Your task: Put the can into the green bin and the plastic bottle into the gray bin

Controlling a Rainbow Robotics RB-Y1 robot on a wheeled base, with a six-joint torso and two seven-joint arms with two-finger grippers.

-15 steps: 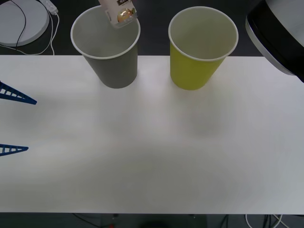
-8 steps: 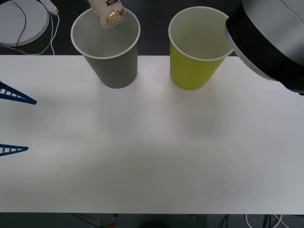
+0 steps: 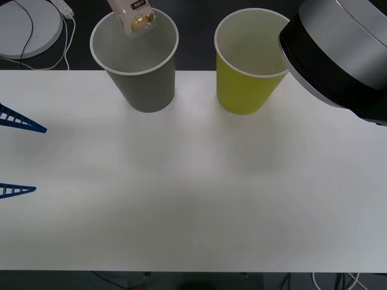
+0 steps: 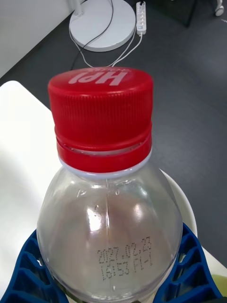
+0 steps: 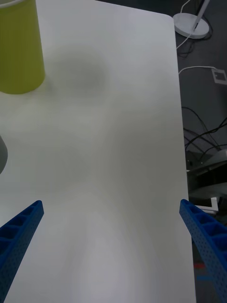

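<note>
While above the gray bin (image 3: 134, 57), the plastic bottle (image 4: 109, 189) sits clamped in the right gripper (image 4: 111, 270).

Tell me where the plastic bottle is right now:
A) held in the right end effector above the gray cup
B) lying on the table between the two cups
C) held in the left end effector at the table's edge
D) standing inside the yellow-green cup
A: the right end effector clamps its blue fingers on the plastic bottle, whose base hangs over the gray bin mouth.
</note>
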